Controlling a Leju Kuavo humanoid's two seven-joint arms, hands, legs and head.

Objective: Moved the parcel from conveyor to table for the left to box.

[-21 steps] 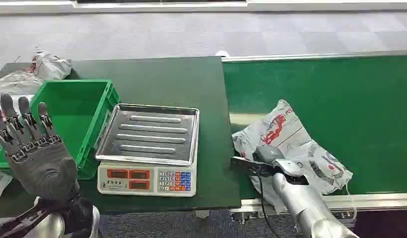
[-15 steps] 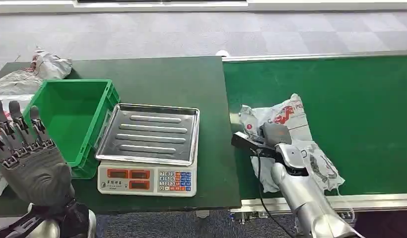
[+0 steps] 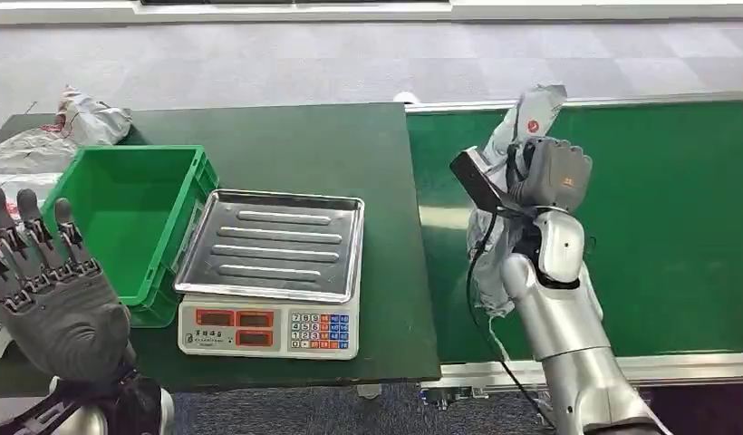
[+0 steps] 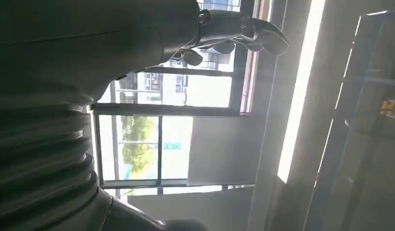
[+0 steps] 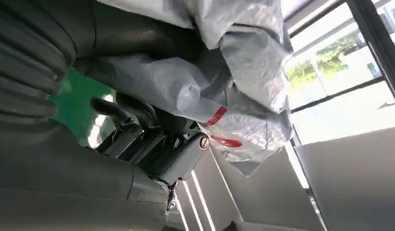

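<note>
1. The parcel (image 3: pixel 491 258), a crumpled grey plastic mailer with red print, hangs in the air above the green conveyor (image 3: pixel 667 227), near its edge beside the worktop (image 3: pixel 304 145).
2. My right hand (image 3: pixel 549 172) grips the parcel, fingers wrapped around the bunched plastic; the bag drapes down along the silver forearm.
3. My left hand (image 3: pixel 51 290) is raised, palm out, fingers spread, holding nothing.
4. On the worktop, a green crate (image 3: pixel 123 208) sits just beside a scale (image 3: pixel 273 272) with a steel tray.
</note>
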